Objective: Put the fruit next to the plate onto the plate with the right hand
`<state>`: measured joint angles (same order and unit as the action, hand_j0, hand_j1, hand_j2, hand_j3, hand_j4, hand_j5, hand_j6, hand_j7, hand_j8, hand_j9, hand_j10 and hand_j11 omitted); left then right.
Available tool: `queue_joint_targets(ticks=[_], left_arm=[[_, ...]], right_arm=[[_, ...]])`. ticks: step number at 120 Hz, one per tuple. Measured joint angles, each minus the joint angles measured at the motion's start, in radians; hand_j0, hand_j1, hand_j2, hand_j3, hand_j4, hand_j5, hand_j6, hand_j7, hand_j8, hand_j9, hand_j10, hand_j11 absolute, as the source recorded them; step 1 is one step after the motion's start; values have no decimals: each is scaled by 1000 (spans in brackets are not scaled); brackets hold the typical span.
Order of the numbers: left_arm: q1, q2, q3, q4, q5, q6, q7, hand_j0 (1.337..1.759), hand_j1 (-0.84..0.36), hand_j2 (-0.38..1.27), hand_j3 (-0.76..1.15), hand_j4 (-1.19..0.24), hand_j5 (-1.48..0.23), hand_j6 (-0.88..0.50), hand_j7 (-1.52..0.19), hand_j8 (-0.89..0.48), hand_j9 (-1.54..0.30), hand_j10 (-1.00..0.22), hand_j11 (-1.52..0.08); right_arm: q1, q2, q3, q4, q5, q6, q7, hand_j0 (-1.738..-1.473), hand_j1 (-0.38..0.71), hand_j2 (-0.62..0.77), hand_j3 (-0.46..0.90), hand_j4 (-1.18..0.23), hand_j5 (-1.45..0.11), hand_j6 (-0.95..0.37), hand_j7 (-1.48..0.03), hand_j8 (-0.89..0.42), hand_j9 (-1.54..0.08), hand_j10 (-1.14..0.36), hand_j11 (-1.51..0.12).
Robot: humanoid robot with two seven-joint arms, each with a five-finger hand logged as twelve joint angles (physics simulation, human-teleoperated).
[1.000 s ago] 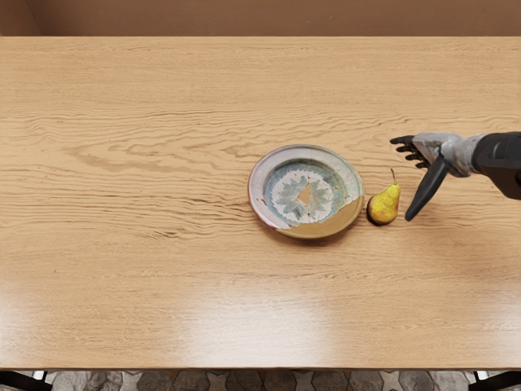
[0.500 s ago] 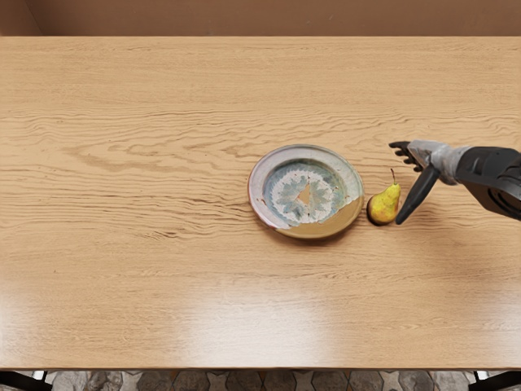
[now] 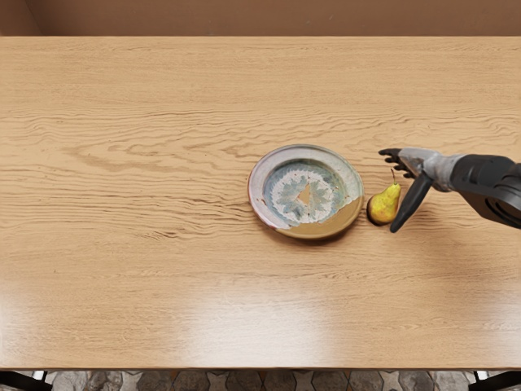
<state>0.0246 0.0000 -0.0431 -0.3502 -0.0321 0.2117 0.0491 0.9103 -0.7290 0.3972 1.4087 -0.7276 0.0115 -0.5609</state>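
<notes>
A yellow pear (image 3: 383,204) with a brown base stands on the wooden table just right of the plate (image 3: 262,200), almost touching its rim. The plate is round with a pale patterned centre and nothing on it. My right hand (image 3: 398,189) reaches in from the right edge and sits right beside the pear. Its fingers (image 3: 392,154) are spread behind the stem and the thumb (image 3: 407,208) stretches down along the pear's right side. The hand is open and holds nothing. The left arm is out of view.
The wooden table (image 3: 163,163) extends widely to the left, back and front of the plate. Its far edge meets a brown wall at the top; its front edge runs along the bottom of the picture.
My right hand has moved left and slightly down, from close to the pear to right beside it. The pear and plate have not moved.
</notes>
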Motion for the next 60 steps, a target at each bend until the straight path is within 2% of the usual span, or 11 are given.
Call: queue_joint_targets(ticks=[31, 38, 45, 53, 55, 60], left_arm=[[0, 0, 0, 0, 0, 0, 0, 1658, 340, 1, 0, -7, -9, -7, -9, -7, -9, -7, -9], [0, 0, 0, 0, 0, 0, 0, 1658, 340, 1, 0, -7, -9, -7, -9, -7, -9, -7, -9], [0, 0, 0, 0, 0, 0, 0, 1658, 340, 1, 0, -7, -9, -7, -9, -7, -9, -7, -9], [0, 0, 0, 0, 0, 0, 0, 1658, 340, 1, 0, -7, -9, -7, -9, -7, -9, -7, -9], [0, 0, 0, 0, 0, 0, 0, 1658, 340, 1, 0, -7, -9, -7, -9, -7, -9, -7, -9], [0, 0, 0, 0, 0, 0, 0, 1658, 340, 1, 0, -7, -9, -7, -9, -7, -9, -7, -9]], right_arm=[[-8, -1, 0, 0, -1, 7, 4, -1658, -349, 1, 0, -3, 0, -4, 0, -3, 0, -2, 0], [-10, -5, 0, 0, -1, 9, 4, -1658, -311, -5, 0, -35, -42, -36, -41, -35, -42, -34, -42], [-13, -8, 0, 0, -1, 35, 4, -1658, -197, -24, 0, -130, -166, -132, -166, -131, -166, -130, -166], [-14, -11, 4, -1, 5, 116, 3, -1658, 39, -63, 0, -327, -422, -329, -422, -328, -422, -327, -422], [-14, -11, 5, -1, 5, 134, 3, -1658, 90, -71, 0, -373, -475, -373, -477, -318, -478, -371, -478], [-13, -12, 8, -2, 8, 174, 3, -1658, 203, -90, 0, -170, -686, -439, -599, -355, -599, -463, -599]])
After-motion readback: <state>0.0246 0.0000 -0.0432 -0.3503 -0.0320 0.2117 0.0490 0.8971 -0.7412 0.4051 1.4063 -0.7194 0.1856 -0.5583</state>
